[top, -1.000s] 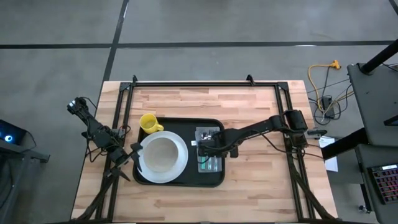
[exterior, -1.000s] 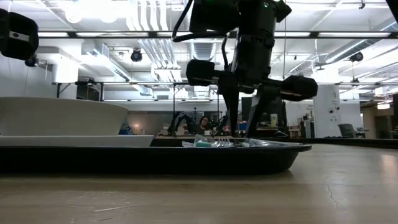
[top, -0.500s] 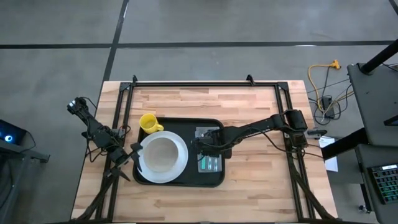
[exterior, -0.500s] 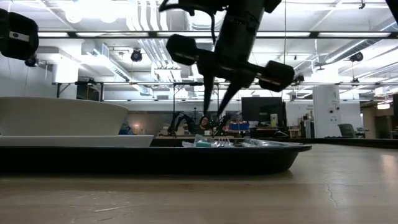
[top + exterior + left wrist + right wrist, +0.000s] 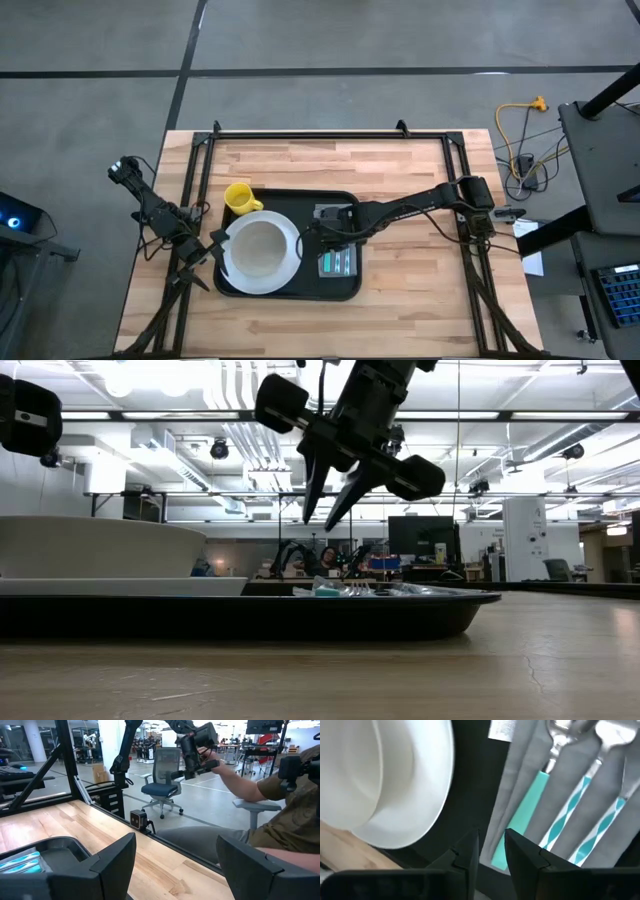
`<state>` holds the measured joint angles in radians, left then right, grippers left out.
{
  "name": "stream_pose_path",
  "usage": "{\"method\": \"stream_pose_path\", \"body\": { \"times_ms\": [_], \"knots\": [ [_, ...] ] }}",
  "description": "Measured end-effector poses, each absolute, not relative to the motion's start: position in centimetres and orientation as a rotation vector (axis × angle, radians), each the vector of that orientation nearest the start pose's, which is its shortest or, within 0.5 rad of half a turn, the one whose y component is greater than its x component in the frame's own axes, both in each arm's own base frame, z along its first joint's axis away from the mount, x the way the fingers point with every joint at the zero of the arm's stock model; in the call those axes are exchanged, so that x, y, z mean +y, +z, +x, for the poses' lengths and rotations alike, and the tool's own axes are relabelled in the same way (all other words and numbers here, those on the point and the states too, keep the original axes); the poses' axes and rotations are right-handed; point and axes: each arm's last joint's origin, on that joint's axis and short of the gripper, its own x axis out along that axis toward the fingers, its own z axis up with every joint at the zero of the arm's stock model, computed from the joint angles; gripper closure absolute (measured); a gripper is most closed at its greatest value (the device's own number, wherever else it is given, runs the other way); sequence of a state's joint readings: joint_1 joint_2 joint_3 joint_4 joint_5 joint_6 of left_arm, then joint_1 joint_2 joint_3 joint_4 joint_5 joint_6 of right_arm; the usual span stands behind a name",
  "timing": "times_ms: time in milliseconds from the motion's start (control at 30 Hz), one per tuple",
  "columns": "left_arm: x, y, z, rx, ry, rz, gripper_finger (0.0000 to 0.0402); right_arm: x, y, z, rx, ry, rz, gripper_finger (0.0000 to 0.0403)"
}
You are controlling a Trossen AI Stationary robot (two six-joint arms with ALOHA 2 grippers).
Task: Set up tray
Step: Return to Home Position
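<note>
High view: my right gripper (image 5: 320,238), jaws barely parted, hangs over the napkin (image 5: 353,268), where a low retreat toward 3 o'clock could scatter the cutlery (image 5: 337,262); left gripper (image 5: 218,252), spread, sits at 9 o'clock.

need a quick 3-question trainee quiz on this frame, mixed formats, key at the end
1. True or false: the right claw grips the spoon.
2. Which piece lies nearest the plate? A spoon, B fork, C knife.
3. Fill in: the spoon lies on a grey ____ on the tray.
Key:
1. False. The right claw hangs empty above the tray, and the left claw waits open by the plate.
2. A.
3. napkin.
</note>
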<state>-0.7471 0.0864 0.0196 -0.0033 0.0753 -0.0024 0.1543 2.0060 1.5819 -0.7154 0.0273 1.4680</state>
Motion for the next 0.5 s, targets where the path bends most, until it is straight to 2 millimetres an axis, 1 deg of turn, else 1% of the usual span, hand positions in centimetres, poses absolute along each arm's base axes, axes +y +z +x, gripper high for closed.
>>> {"method": "stream_pose_path", "body": {
  "times_ms": [200,267,433,500],
  "knots": [
    [-7.08,16.3,7.32,0.069,-0.822,0.021,0.0147,6.39,21.06,41.56,1.022,-0.622,1.043,0.0328],
    [-7.08,16.29,7.32,0.069,-0.822,0.022,0.0147,6.38,21.08,41.57,1.044,-0.557,0.943,0.0331],
    [-7.08,16.3,7.32,0.069,-0.822,0.022,0.0147,6.22,21.08,41.6,1.099,-0.353,0.622,0.0331],
    [-7.08,16.29,7.32,0.069,-0.822,0.022,0.0147,6.21,21.09,41.61,1.108,-0.299,0.537,0.0328]
  ]
}}
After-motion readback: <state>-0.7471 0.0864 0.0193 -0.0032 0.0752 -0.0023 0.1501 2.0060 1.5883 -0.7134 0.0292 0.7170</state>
